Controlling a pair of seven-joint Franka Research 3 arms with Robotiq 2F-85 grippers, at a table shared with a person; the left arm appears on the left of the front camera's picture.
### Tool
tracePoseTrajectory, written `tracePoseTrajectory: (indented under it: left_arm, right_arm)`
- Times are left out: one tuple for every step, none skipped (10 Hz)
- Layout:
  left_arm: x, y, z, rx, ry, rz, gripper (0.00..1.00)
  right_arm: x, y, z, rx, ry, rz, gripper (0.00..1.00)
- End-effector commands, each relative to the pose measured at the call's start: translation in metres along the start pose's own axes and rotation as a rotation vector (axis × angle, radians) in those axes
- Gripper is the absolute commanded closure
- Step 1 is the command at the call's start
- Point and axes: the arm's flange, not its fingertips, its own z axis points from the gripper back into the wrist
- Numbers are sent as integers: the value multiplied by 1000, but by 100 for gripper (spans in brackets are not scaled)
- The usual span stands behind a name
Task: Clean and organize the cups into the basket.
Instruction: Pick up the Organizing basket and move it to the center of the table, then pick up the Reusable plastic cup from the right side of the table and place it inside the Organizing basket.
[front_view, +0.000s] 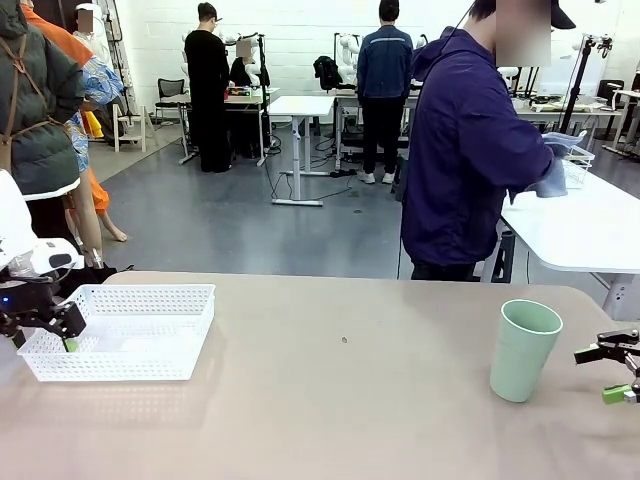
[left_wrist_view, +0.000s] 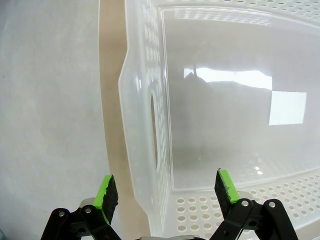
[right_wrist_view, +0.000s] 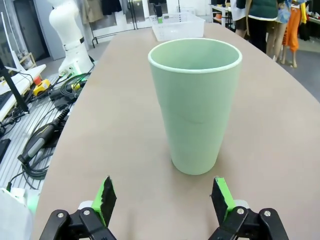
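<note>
Spread right pincer (right_wrist_view: 164, 195) squares up to grasp the mint-green cup (right_wrist_view: 195, 110); spread left pincer (left_wrist_view: 166, 188) straddles one wall of the basket (left_wrist_view: 141, 100).

no readable text, no labels, no brands, no numbers

Front cam looked across the table (front_view: 330, 400) from the robot's side. Left wrist cam stared straight down, super close on the basket (left_wrist_view: 142, 165); right wrist cam sat low, near the mint cup (right_wrist_view: 195, 105). Front view shared both.
</note>
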Motion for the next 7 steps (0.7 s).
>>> tracePoseTrajectory:
  left_arm:
    - [14,-5,-8,9,1,24,0]
    - [15,-7,-10,12,5,23,0]
    - [16,-9,-13,17,7,22,0]
    - [17,-10,-17,25,11,19,0]
    - [18,-11,-20,29,15,17,0]
    - [17,-11,-21,32,15,13,0]
    - [16,-12,-22,35,14,7,0]
  right_arm:
    - [-5,-4,-11,1,-29,15,0]
    - [-6,-6,-14,6,-36,11,0]
    - [-7,-8,-18,8,-45,14,0]
    - [-7,-11,-21,-6,-70,20,0]
    - [-7,-14,-26,-19,-88,24,0]
    - [-5,-15,-30,-32,-107,24,0]
    - [-4,-17,-33,-42,-129,28,0]
